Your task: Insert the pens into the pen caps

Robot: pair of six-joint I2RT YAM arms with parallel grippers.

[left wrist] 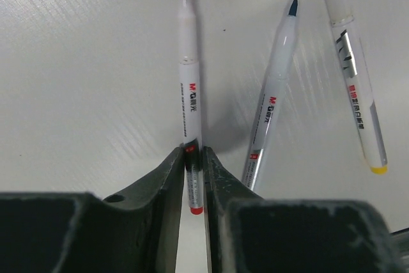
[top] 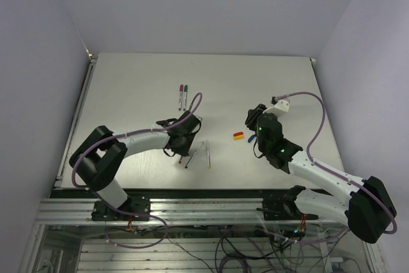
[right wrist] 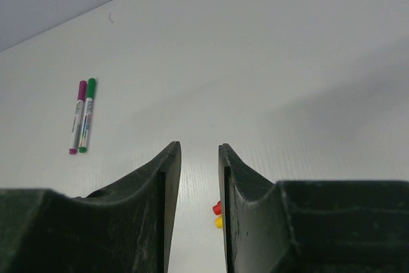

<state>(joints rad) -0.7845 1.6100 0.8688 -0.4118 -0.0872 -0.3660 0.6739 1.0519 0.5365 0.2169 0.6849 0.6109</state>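
Left gripper, red pen, white table

White table, two capped pens side by side, uncapped pens nearer, red and yellow caps together.

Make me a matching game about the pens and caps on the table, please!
Things:
1. white pen with red tip
2. white pen with purple cap
3. white pen with yellow end
4. small red plastic cap

Places:
A. beside the small yellow cap
B. held in the left gripper
C. lying loose beside the dark-tipped pen
D. beside the green-capped pen

Pairs: 1-B, 2-D, 3-C, 4-A
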